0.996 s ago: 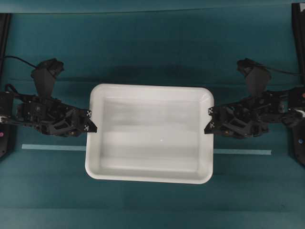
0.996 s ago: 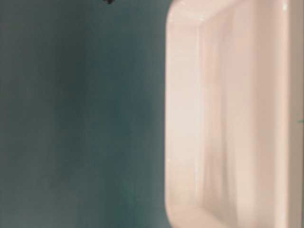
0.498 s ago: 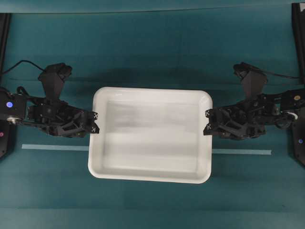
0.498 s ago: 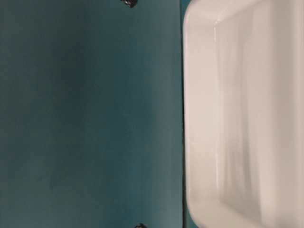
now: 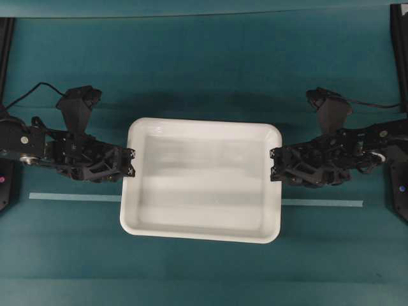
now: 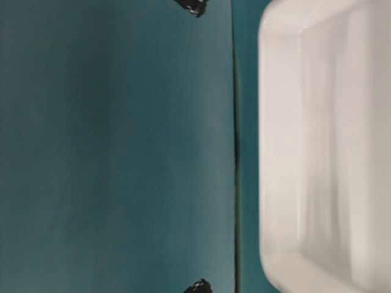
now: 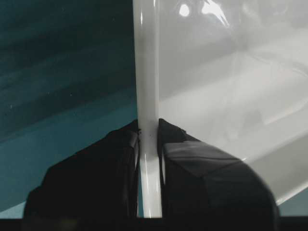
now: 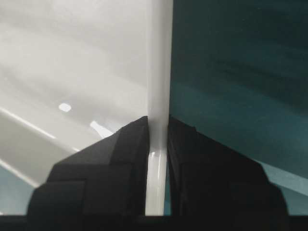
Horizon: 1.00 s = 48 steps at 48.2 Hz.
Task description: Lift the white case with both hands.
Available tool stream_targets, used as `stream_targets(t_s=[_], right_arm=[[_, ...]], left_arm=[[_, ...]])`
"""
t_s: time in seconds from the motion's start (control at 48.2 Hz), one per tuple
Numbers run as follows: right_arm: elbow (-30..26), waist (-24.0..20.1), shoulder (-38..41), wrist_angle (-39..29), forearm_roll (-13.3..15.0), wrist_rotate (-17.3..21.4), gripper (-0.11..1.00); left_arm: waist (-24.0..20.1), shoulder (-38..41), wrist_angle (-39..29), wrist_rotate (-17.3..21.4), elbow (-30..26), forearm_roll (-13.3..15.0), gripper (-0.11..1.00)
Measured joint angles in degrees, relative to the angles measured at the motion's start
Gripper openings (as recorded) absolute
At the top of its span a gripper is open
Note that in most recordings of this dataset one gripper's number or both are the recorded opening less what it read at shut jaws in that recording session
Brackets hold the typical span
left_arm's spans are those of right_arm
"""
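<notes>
The white case [image 5: 204, 125] hangs level between my two arms over the teal table, and nothing lies in it. My left gripper [image 5: 131, 163] is shut on the rim of its left short side. The left wrist view shows that gripper [image 7: 148, 126] pinching the thin white rim, with the case floor [image 7: 216, 72] stretching off to the right. My right gripper [image 5: 273, 164] is shut on the opposite rim. The right wrist view shows this gripper [image 8: 158, 121] clamped on the rim, with the case floor [image 8: 72, 57] to the left. In the table-level view the case [image 6: 330, 152] fills the right side.
A thin pale tape strip [image 5: 70, 197] runs across the teal table [image 5: 204, 64] and passes under the case. Black frame posts [image 5: 398, 38] stand at the far left and right edges. A dark seam [image 6: 234, 152] runs down the table-level view.
Both grippers keep their grip. The case looks smaller in the overhead view and both arms have drawn inward with it. In the table-level view it has slid right.
</notes>
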<state>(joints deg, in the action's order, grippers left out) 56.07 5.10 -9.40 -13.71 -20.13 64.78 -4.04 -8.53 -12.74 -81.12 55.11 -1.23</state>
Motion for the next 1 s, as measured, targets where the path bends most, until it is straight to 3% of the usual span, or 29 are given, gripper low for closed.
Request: stream_targets(t_s=[0.291, 0.851, 0.996], right_arm=[[-0.1, 1.1, 0.4, 0.3, 0.0, 0.0, 0.10], [0.0, 1.5, 0.7, 0.3, 0.0, 0.0, 0.10], [0.2, 1.5, 0.8, 0.5, 0.0, -0.2, 0.26]], left_arm=[[0.1, 0.6, 0.2, -7.1, 0.3, 0.0, 0.06], [0.4, 0.7, 3.3, -7.5, 1.1, -0.1, 0.06], [0.5, 0.8, 4.2, -7.5, 1.2, -0.1, 0.06]])
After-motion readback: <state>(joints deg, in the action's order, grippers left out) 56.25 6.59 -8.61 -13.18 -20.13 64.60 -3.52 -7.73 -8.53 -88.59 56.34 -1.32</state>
